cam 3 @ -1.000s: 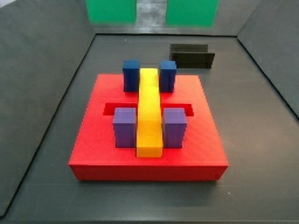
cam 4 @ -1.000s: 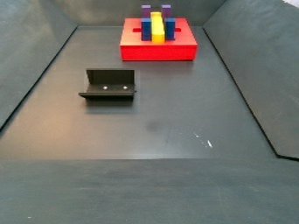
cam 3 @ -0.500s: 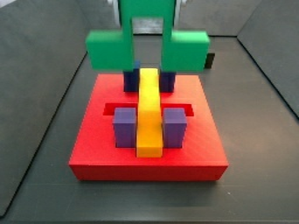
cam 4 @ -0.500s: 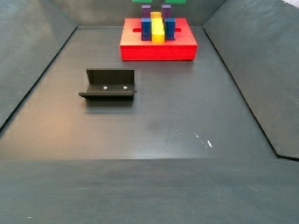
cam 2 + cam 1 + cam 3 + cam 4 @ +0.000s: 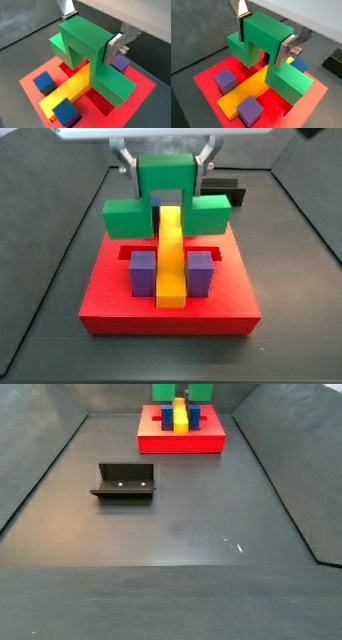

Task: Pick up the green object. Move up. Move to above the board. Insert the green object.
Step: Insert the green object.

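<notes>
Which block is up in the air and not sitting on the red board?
The green object. The gripper holds it by its raised middle cube above the board, while the yellow bar, blue blocks and purple blocks all sit on the board.

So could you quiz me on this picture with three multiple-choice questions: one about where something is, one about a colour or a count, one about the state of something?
1. Where is the bright green arch-shaped piece?
A. lying on the grey floor
B. held over the flat red square board
C. on the dark L-shaped fixture

2. How many purple blocks stand on the board?
A. two
B. four
C. none

3. What is the two-finger gripper doing?
A. open, holding nothing
B. shut on the long yellow bar
C. shut on the green piece

Answers:
1. B: a side view shows the piece above the board, astride the yellow bar's far end.
2. A: two purple blocks flank the bar; the other two are blue.
3. C: in both wrist views the silver fingers press the raised middle cube's sides.
</notes>
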Available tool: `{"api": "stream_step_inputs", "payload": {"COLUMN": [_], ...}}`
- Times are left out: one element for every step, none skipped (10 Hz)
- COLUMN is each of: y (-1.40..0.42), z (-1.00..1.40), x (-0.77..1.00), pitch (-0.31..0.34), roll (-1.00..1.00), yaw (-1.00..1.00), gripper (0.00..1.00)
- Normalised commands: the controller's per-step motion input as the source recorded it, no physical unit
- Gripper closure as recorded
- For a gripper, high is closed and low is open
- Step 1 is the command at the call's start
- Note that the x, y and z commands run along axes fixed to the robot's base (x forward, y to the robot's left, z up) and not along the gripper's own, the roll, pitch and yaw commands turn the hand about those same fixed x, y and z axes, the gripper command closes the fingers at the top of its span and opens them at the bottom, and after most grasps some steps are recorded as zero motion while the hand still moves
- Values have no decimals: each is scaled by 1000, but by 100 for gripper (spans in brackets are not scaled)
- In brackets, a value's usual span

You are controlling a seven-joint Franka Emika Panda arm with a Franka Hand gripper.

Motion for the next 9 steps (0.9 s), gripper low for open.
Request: {"api": "stream_step_inputs", "payload": {"y": [-134,-100,-29,0,140,126,109,83,43], "z": [-243,-183,-77,0,-60,-157,-157,-277,-266], "x": [0,74,217,303,306,200,111,0,-169], "pitch": [-20,0,1,76,99,70,43,4,0], "roll": [164,177,147,44,-120,-151,-166,-204,-290], "yaw": [109,54,9,0,-251,-331,-300,-280,-251], "gripper": [100,100,100,100,100,100,100,100,100]}}
